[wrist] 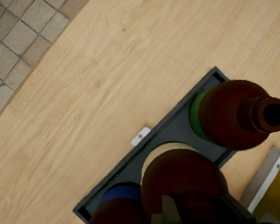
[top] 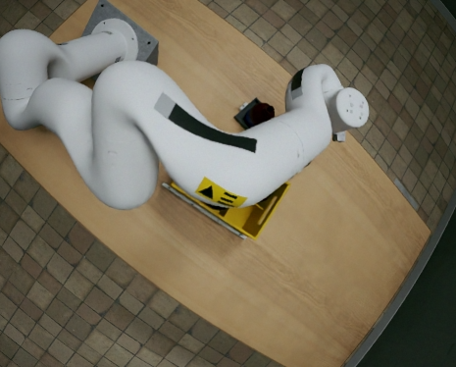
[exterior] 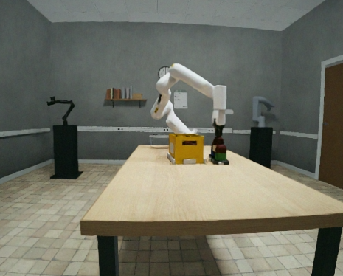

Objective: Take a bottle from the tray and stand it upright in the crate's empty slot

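End effector (exterior: 218,127) (wrist: 195,216) (mine) pinching the neck of the cream-labelled bottle (exterior: 215,142) (wrist: 183,175), held upright over the tray (top: 239,117) (exterior: 224,161) (wrist: 163,129); base contact cannot be determined. Green-labelled bottle (exterior: 220,152) (wrist: 230,114) and blue-labelled bottle (wrist: 118,207): standing in the tray, one on either side of my bottle. Yellow crate (top: 274,210) (exterior: 186,152) (wrist: 277,199): beside the tray on the surface (top: 327,255) (exterior: 209,192) (wrist: 91,75), largely covered by my arm from above.

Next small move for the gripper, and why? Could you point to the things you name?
I'd raise it straight up before going sideways. The gripper (exterior: 218,127) (wrist: 195,216) is closed on the cream-labelled bottle's (exterior: 217,141) (wrist: 183,170) neck; the green-labelled bottle (exterior: 220,148) (wrist: 231,115) stands close by in the tray (top: 252,104) (exterior: 223,162) (wrist: 166,127), and the crate's (top: 238,216) (exterior: 188,151) (wrist: 278,195) walls look too tall to cross at this height.
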Robot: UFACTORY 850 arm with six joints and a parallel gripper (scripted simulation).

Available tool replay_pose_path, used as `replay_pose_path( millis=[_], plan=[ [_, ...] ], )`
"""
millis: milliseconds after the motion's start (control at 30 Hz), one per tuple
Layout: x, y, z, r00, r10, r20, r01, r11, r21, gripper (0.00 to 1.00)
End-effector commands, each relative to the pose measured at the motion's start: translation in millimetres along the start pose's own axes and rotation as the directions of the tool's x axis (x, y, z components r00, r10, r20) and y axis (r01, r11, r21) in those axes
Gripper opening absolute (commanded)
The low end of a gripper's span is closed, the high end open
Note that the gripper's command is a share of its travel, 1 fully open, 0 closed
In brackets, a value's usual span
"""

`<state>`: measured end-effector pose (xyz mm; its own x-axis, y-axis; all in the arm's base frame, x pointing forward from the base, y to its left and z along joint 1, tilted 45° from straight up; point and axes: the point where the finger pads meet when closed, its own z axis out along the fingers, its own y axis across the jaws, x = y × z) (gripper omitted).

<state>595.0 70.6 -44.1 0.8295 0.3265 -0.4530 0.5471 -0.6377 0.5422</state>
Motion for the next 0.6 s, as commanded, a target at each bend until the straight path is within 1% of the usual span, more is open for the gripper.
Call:
replay_pose_path(
  millis=[0,267,567],
  plan=[
    [1,0,-2,1.000,0.001,-0.002,-0.001,1.000,0.000,0.00],
    [1,0,-5,1.000,0.001,-0.002,-0.001,1.000,0.000,0.00],
    [1,0,-13,1.000,0.001,-0.002,-0.001,1.000,0.000,0.00]
  ],
)
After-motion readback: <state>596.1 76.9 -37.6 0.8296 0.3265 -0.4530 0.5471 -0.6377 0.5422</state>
